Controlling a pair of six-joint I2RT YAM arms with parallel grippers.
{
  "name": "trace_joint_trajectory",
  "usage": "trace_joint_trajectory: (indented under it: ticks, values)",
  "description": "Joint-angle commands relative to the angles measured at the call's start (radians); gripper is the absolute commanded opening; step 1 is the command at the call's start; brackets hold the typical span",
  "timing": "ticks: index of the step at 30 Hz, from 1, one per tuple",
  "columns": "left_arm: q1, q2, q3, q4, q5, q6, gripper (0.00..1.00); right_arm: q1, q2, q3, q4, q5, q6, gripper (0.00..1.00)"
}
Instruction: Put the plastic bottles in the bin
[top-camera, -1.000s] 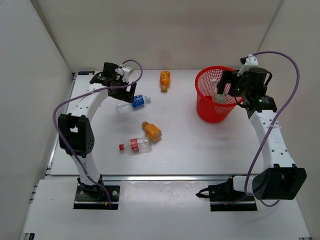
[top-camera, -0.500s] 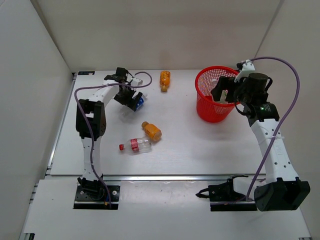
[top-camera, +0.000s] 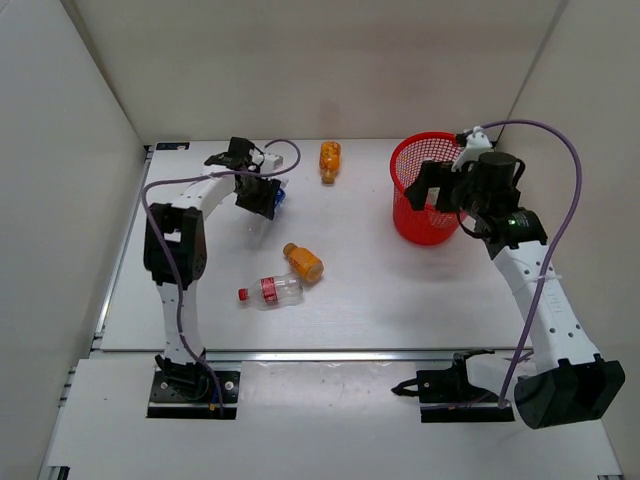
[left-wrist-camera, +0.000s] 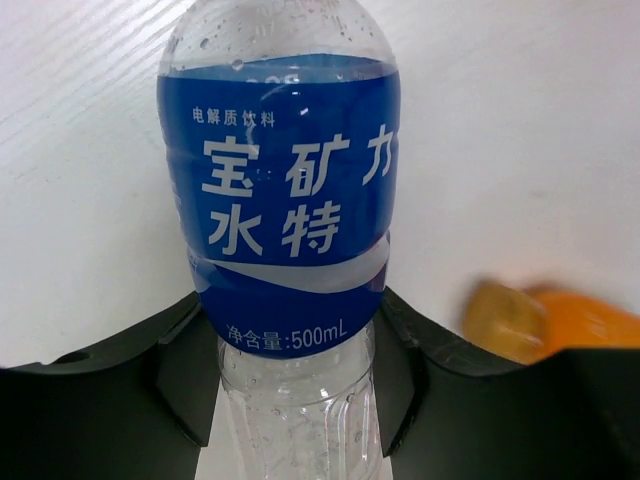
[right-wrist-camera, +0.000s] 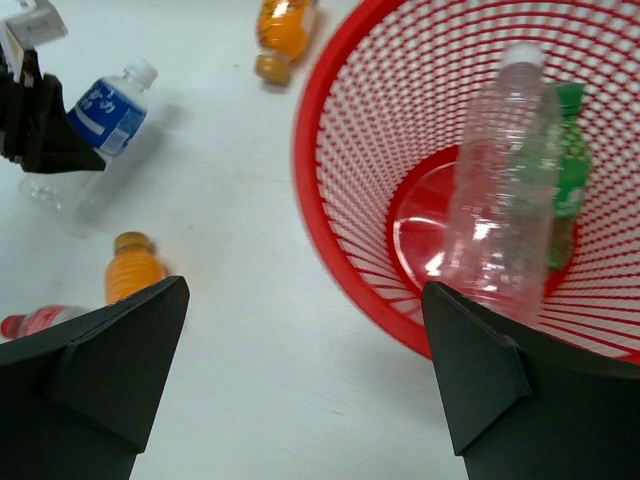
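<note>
My left gripper is shut on the clear bottle with the blue label, gripping its clear body just below the label, low over the table. I cannot tell whether the bottle is lifted. One orange bottle lies at the back, another mid-table, with the red-label bottle beside it. The red mesh bin holds a clear bottle and a green one. My right gripper hangs open and empty over the bin's left rim.
White walls close the table on the left, back and right. The left arm's purple cable loops above the gripper. The nearer orange bottle shows blurred at the right of the left wrist view.
My left gripper has dropped onto the blue-label bottle and shut on it. My right gripper, still open, has drifted left from over the bin toward its left rim.
</note>
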Motion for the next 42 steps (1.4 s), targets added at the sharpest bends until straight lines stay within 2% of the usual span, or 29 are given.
trace_joint_trajectory:
  ticks: [1,4,9,12,16,18,19,24,27,30,31,32,34,35,37,39,42]
  values:
    - [-0.017,-0.274,-0.062,0.149,0.156,-0.075,0.4,0.086,-0.005,0.022,0.058,0.007,0.043,0.99]
    - [-0.026,-0.414,-0.166,0.266,0.287,-0.159,0.39,0.16,0.012,0.001,0.139,-0.045,0.089,0.99]
    - [-0.155,-0.597,-0.377,0.528,0.479,-0.352,0.42,0.233,0.065,-0.027,0.282,-0.112,0.199,0.99]
    - [-0.239,-0.646,-0.512,0.735,0.595,-0.495,0.46,0.266,0.067,-0.049,0.383,-0.131,0.245,0.99]
    - [-0.29,-0.66,-0.629,0.926,0.69,-0.655,0.46,0.273,0.05,-0.125,0.566,-0.207,0.322,0.99]
    - [-0.293,-0.663,-0.669,1.099,0.77,-0.789,0.46,0.276,0.046,-0.148,0.615,-0.24,0.359,0.99]
    - [-0.308,-0.66,-0.682,1.133,0.776,-0.816,0.45,0.272,0.038,-0.168,0.642,-0.258,0.359,0.98]
    - [-0.351,-0.642,-0.651,1.133,0.78,-0.828,0.45,0.332,0.027,-0.213,0.7,-0.27,0.382,0.96]
    - [-0.37,-0.635,-0.657,1.266,0.813,-0.916,0.45,0.346,0.041,-0.211,0.678,-0.244,0.402,0.92]
    - [-0.376,-0.64,-0.657,1.268,0.81,-0.922,0.46,0.35,0.041,-0.242,0.692,-0.232,0.419,0.73]
    - [-0.378,-0.642,-0.65,1.257,0.812,-0.913,0.49,0.355,0.027,-0.247,0.713,-0.212,0.422,0.5]
    - [-0.378,-0.64,-0.649,1.247,0.812,-0.91,0.51,0.359,0.02,-0.236,0.701,-0.186,0.421,0.36]
    - [-0.376,-0.642,-0.659,1.231,0.804,-0.914,0.56,0.37,0.024,-0.198,0.646,-0.155,0.384,0.3]
    - [-0.374,-0.645,-0.665,1.228,0.798,-0.92,0.62,0.375,0.027,-0.181,0.618,-0.142,0.381,0.28]
    - [-0.371,-0.66,-0.671,1.216,0.787,-0.917,0.87,0.375,0.029,-0.176,0.604,-0.129,0.355,0.25]
    - [-0.355,-0.683,-0.682,1.167,0.778,-0.904,0.99,0.343,0.02,-0.15,0.577,-0.125,0.341,0.22]
    - [-0.306,-0.756,-0.695,1.012,0.728,-0.827,0.98,0.275,0.017,-0.08,0.493,-0.097,0.292,0.21]
